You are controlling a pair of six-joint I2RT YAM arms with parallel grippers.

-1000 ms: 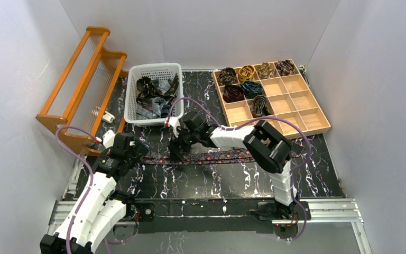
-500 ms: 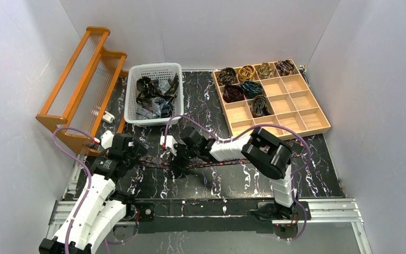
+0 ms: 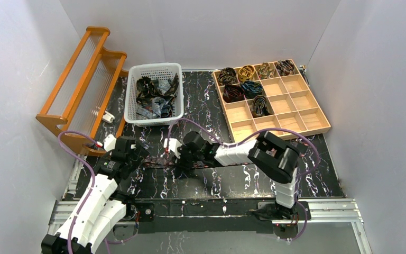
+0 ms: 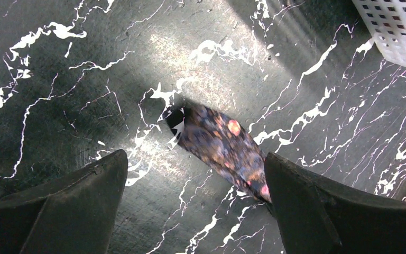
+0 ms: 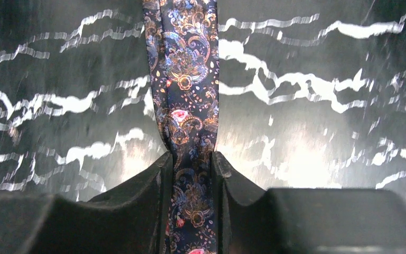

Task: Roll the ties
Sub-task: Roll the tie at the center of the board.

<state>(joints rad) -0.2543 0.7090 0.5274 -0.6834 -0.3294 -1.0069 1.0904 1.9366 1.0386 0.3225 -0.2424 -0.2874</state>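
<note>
Patterned tie (image 5: 185,106) stretched flat on marble table (image 3: 312,174) in front of white basket (image 3: 153,70), right gripper (image 5: 191,161) pinched across its width, left gripper (image 4: 194,159) wide open, straddling its pointed tip

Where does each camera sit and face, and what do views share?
Top external: fixed high behind the bases, looking down over the black marbled table; both arms show.
Left wrist: looks down at the tip of the dark floral-patterned fabric tie, between its open fingers.
Right wrist: looks down along the tie, pinched by its fingers.
Shared: all three show the tie; top and left wrist, the white plastic basket.
</note>
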